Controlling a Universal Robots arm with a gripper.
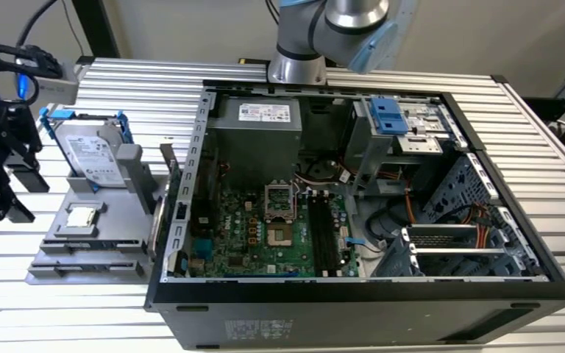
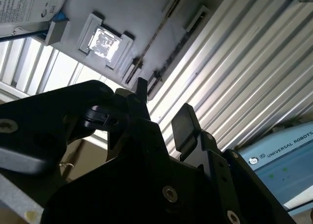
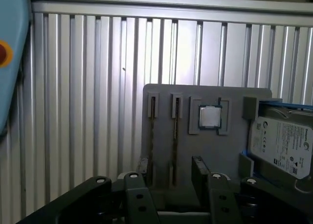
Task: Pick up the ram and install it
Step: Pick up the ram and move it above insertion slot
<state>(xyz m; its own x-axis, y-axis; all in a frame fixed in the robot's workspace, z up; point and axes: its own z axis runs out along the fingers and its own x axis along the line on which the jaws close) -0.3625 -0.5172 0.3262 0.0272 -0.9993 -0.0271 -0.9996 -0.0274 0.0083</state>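
Ram [image 3: 174, 136] on edge in a tray [image 3: 220, 150] slot, just ahead of the claw [image 3: 171, 171] and in line with its wide, empty gap: not yet gripped, so pickup and seating in the case [image 1: 361, 294] are both left.

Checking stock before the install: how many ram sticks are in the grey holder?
2. Both stand on edge in neighbouring slots of the grey holder: one ram stick at its edge, the other nearer the processor.
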